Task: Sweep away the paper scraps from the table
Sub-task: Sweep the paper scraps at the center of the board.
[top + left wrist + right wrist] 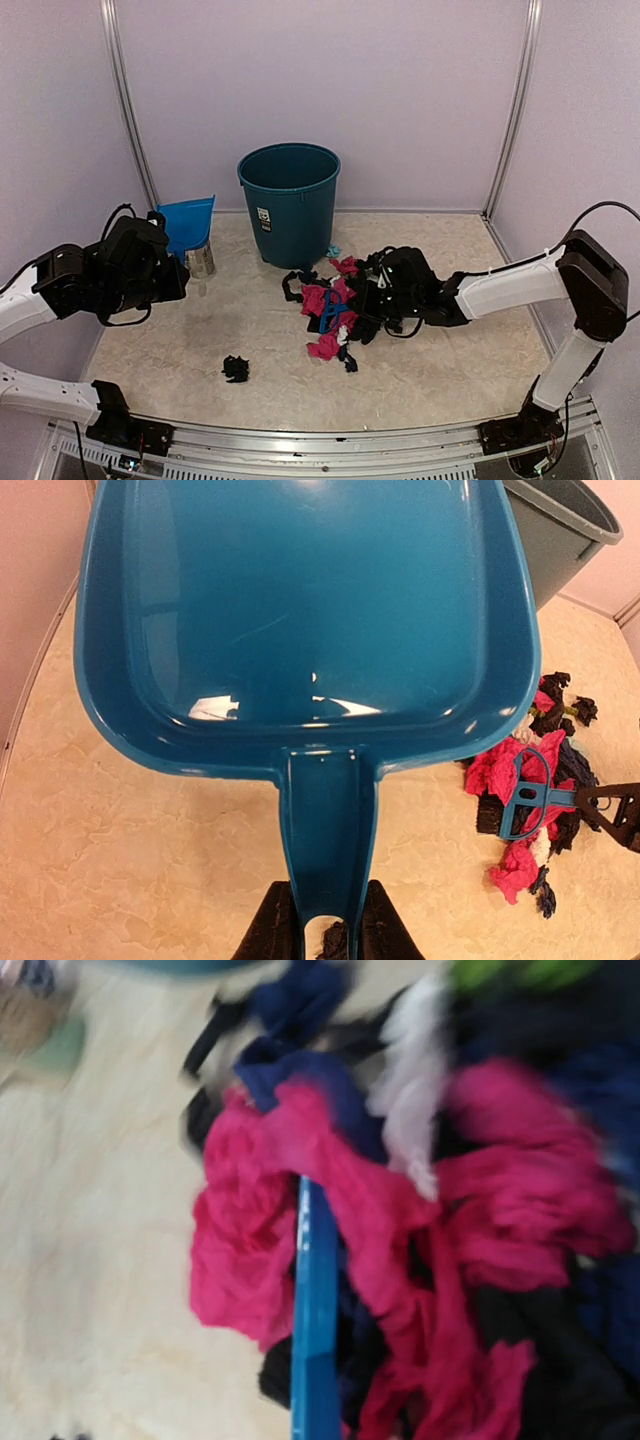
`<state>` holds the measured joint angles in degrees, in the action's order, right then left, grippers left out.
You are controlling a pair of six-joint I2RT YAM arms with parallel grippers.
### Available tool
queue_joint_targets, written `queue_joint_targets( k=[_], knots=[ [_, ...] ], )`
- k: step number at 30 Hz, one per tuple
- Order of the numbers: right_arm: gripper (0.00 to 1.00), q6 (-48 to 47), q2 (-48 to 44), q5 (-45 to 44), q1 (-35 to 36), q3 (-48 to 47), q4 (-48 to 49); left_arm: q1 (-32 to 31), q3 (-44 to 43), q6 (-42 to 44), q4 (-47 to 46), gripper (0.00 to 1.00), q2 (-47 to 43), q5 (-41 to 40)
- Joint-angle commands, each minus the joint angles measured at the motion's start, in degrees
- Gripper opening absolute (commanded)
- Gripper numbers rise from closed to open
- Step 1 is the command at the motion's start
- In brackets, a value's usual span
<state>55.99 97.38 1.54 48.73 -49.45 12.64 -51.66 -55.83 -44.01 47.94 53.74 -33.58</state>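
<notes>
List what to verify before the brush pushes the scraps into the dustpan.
1. Grip of left pincer on dustpan handle: ok.
2. Grip of right pincer on brush: ok.
3. Dustpan beside paper scraps: not ok, well apart.
4. Dustpan lip down on table: cannot tell.
5. All scraps gathered: not ok, one black scrap lies alone.

A dark teal round bin (289, 205) stands upright at the far middle. It has a small white label (264, 219) on its front. To its left is a blue dustpan (187, 225), tipped up, with its wide mouth far and its handle near. Just beside the pan is a small shiny thing (201, 262), too small to tell what it is. Right of the bin and nearer lies a blue hand brush (333, 297), with its looped handle showing.
</notes>
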Motion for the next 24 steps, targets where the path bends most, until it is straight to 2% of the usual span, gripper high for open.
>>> queue_joint_targets(
  k=[1,6,10,17,24],
  knots=[
    [0.0,-3.45,-7.11,-8.31,-1.68,3.91,-8.92,0.51,0.38,1.46,-2.94,0.13,1.21,0.19],
    [0.0,-4.82,-14.96,-11.42,-1.97,4.81,-14.91,0.54,0.14,2.05,-4.28,0.13,2.77,0.66],
    [0.0,-5.19,-21.74,-10.69,-1.97,4.97,-17.65,0.59,-0.31,2.58,-5.15,0.13,3.76,0.71],
    [0.0,-5.44,-31.02,-7.08,-1.97,4.82,-21.05,0.68,-0.77,3.39,-7.01,0.12,5.09,1.31],
    [0.0,-8.26,-34.95,0.32,-0.74,4.18,-18.73,0.68,-0.85,3.66,-7.58,0.11,5.85,1.68]
  ],
)
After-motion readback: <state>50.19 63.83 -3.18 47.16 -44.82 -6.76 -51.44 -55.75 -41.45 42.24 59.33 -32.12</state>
